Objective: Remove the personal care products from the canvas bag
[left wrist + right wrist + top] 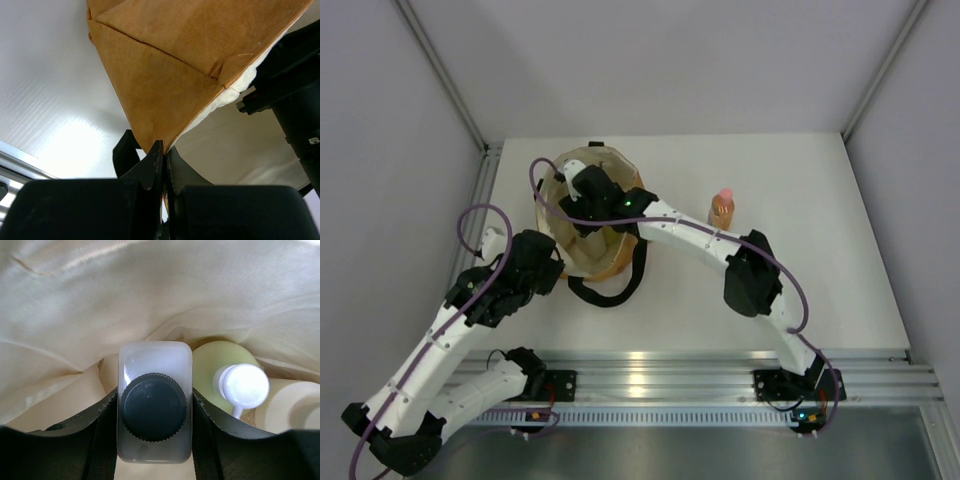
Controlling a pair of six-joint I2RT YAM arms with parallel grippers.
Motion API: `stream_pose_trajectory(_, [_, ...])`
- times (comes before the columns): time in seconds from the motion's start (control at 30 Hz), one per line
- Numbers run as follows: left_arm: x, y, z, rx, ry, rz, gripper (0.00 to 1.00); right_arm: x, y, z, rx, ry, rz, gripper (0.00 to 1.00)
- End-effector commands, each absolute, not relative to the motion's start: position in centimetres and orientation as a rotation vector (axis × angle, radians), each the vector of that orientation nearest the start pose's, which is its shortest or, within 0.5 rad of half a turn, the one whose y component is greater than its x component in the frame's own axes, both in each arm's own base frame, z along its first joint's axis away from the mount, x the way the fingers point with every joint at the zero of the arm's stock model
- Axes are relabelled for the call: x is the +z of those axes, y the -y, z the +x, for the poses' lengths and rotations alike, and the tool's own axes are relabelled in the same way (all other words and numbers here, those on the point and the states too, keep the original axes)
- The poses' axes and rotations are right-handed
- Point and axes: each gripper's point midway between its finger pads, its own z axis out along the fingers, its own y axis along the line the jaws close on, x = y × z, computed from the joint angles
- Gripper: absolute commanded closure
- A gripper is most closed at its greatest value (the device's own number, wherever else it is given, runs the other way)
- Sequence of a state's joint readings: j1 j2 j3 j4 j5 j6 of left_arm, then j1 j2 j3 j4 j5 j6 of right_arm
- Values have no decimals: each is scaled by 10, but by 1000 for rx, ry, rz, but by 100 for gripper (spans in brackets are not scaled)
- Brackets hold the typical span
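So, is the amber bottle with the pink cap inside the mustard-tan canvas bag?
No, the amber bottle with the pink cap stands upright on the white table, apart from the mustard-tan canvas bag.

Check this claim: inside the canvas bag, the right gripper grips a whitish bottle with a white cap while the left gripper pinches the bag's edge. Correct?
Wrong cap colour: the whitish bottle in the right gripper has a black cap, not white, as the right wrist view shows. The left gripper pinches the edge of the canvas bag.

Right hand (590,196) inside canvas bag (604,262), amber bottle (721,210) upright nearby
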State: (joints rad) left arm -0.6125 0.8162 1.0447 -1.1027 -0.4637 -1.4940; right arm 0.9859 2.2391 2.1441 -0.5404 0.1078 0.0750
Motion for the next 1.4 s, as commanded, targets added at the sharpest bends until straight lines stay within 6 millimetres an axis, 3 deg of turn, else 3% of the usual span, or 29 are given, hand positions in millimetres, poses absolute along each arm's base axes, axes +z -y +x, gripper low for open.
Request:
stream_pose_trajectory(0.0, [230, 95, 205, -495, -2042, -1200, 100, 351, -497, 346, 651, -1716, -736, 100])
stream_pose_trajectory(0.27, [232, 94, 205, -501, -2033, -1202, 100, 407, -476, 325, 697, -1628, -707, 100])
stream_pose_trajectory(0.53, [233, 94, 204, -509, -2032, -1199, 100, 446, -449, 300, 743, -1565, -720, 100])
stream_pose_trajectory(0.77, [232, 95, 205, -507, -2039, -1201, 100, 517, -409, 271, 804, -1436, -661, 100])
stream_pose_trajectory(0.97, [231, 96, 204, -504, -2043, -1200, 100, 559, -358, 267, 771, -1382, -543, 100])
stream_pose_trajectory(1.13, [230, 95, 204, -506, -2042, -1203, 100, 562, -302, 288, 670, -1421, -430, 100])
stream_pose_trajectory(1.27, [234, 95, 205, -510, -2033, -1201, 100, 542, -259, 313, 570, -1481, -355, 100])
stream_pose_trajectory(1.33, [236, 95, 206, -511, -2031, -1199, 100, 544, -224, 322, 498, -1476, -305, 100])
stream_pose_trajectory(1.37, [236, 95, 206, -508, -2031, -1196, 100, 534, -214, 329, 464, -1500, -291, 100])
